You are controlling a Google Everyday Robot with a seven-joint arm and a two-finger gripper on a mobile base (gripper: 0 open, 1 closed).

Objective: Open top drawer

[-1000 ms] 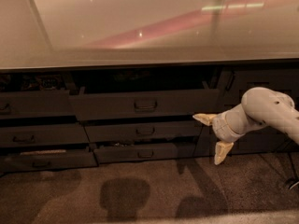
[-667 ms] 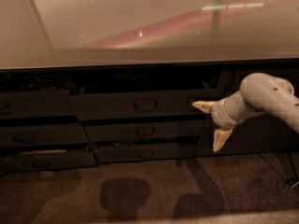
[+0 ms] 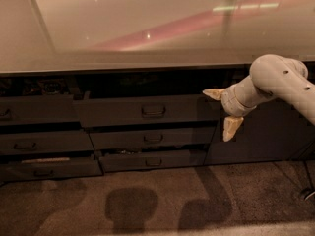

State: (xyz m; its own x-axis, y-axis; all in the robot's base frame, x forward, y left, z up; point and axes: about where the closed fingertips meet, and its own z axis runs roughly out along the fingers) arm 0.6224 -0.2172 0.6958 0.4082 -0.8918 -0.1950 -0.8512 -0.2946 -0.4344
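The pincer (image 3: pixel 222 111) has climbed since a second ago: it hung lower then, level with the middle drawer, and it is now at the right of the frame, level with the top drawer (image 3: pixel 118 112). Its two pale fingers (image 3: pixel 231 127) are spread wide, holding nothing. The upper tip lies over the drawer front's right end, and I cannot tell whether it touches. The white arm (image 3: pixel 280 80) has risen with it and bulks larger at the right edge. The top drawer sits centre frame under the worktop (image 3: pixel 123 28), with a dark gap above its front and its loop handle (image 3: pixel 153 111) well left of the pincer. Nothing lies between the pincer and the handle. Two shorter drawers (image 3: pixel 152 138) stack below it, and another column of drawers (image 3: pixel 34 109) runs down the left. A plain cabinet door (image 3: pixel 266 136) stands behind the pincer's lower finger. The glossy worktop carries a pink streak of reflection, and shadows (image 3: pixel 130 208) pool on the carpet (image 3: pixel 59 205).
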